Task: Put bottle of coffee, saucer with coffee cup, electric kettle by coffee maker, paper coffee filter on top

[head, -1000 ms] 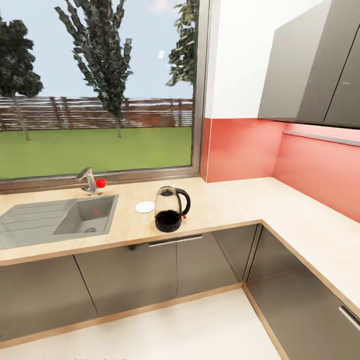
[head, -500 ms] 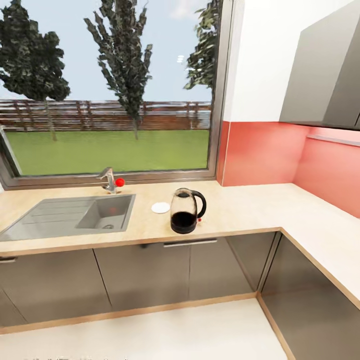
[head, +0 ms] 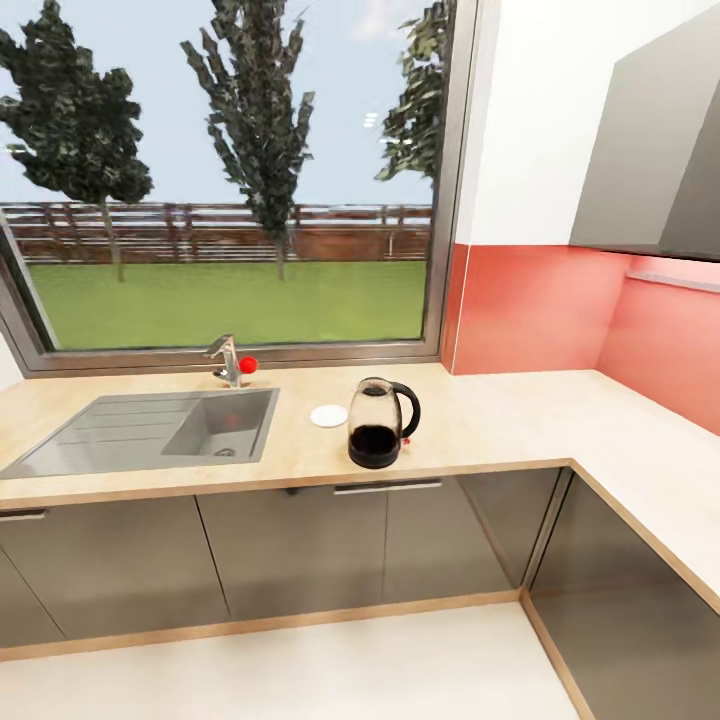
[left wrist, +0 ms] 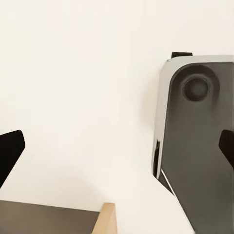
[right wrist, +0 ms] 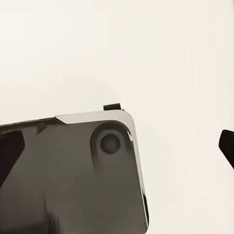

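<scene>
Electric kettle upright near tabletop front edge, saucer just beside | both fingers spread, empty | risk: a low reach tips kettle off that edge.

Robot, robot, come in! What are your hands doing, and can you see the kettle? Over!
Both grippers open, holding nothing. Electric kettle upright on countertop, white saucer just behind it, sink further along. Nothing blocking the kettle.

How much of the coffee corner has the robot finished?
Not much shows as done. On the countertop stands a glass electric kettle with a small white saucer beside it, near the sink. No coffee maker, coffee bottle, filter or cup appears here, so those steps look left to do. Both grippers look open and hold nothing: the left gripper and right gripper hang over pale floor.
</scene>
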`<state>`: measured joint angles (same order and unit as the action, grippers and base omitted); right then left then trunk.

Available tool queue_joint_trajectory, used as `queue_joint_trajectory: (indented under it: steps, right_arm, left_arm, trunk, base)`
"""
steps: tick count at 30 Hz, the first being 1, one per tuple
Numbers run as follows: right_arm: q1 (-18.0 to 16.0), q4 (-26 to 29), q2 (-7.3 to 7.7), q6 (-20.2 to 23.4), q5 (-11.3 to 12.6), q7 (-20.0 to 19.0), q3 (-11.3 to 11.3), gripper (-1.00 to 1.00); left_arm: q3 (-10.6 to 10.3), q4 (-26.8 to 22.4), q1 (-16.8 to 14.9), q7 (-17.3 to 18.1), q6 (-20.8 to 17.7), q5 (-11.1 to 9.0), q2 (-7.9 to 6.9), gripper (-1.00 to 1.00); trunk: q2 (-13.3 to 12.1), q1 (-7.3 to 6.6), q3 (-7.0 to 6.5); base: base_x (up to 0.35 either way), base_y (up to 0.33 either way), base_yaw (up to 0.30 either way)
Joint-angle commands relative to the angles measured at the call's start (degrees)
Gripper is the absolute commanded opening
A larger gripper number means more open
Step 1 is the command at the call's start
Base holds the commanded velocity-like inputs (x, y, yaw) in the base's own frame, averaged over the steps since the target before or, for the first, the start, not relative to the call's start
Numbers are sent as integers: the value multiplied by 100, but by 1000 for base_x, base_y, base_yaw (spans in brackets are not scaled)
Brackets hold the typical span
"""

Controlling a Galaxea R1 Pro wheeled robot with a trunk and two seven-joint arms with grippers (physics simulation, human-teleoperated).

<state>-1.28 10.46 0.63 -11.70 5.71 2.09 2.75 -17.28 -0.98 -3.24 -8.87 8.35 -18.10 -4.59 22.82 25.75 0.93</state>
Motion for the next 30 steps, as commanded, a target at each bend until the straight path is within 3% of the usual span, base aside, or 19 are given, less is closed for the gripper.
queue_joint_trajectory:
  steps: [1, 10, 11, 15, 19, 23, 27, 28, 30]
  right_arm:
    - [-4, 2, -1, -22, 62, -11, 4, 100]
    - [-4, 19, -34, -19, 67, -39, 1, 100]
    - [-4, 795, 27, -15, 26, -53, -10, 100]
    - [-4, 1749, 30, -15, -163, -64, -18, 100]
    - [-4, 3252, 21, -17, -340, -376, -20, 100]
    - [-4, 4546, 21, -9, -359, -1018, -13, 100]
    - [-13, 5653, 17, 21, -342, -1113, -15, 100]
    - [-26, 6281, 5, 89, -337, -1130, -20, 100]
    - [-33, 6625, 2, 237, -335, -1140, -53, 100]
  left_arm:
    - [-49, -1, -10, -16, 12, -43, -3, 100]
    - [-24, 14, -40, -35, 14, -68, -13, 100]
    - [3, 31, -22, -39, 19, -103, -15, 100]
    - [11, 57, -6, -43, 17, -111, -19, 100]
    - [24, 103, 13, -52, -8, -118, -72, 100]
    - [31, 114, 59, -54, -24, -133, -110, 100]
    - [31, 116, 90, -54, -27, -140, -113, 100]
    - [31, 116, 94, -54, -42, -145, -113, 100]
    - [31, 116, 95, -58, -47, -148, -111, 100]
  trunk:
    - [10, 3, 10]
    - [10, 3, 1]
    - [10, 3, 1]
    - [10, 3, 1]
    - [10, 3, 1]
    - [10, 3, 1]
    - [10, 3, 1]
    - [10, 3, 1]
    - [10, 3, 1]
  base:
    - [0, 0, 0]
    - [0, 0, 0]
    - [0, 0, 0]
    - [0, 0, 0]
    - [0, 0, 0]
    - [0, 0, 0]
    - [0, 0, 0]
    - [5, 0, 0]
    - [32, -3, 0]
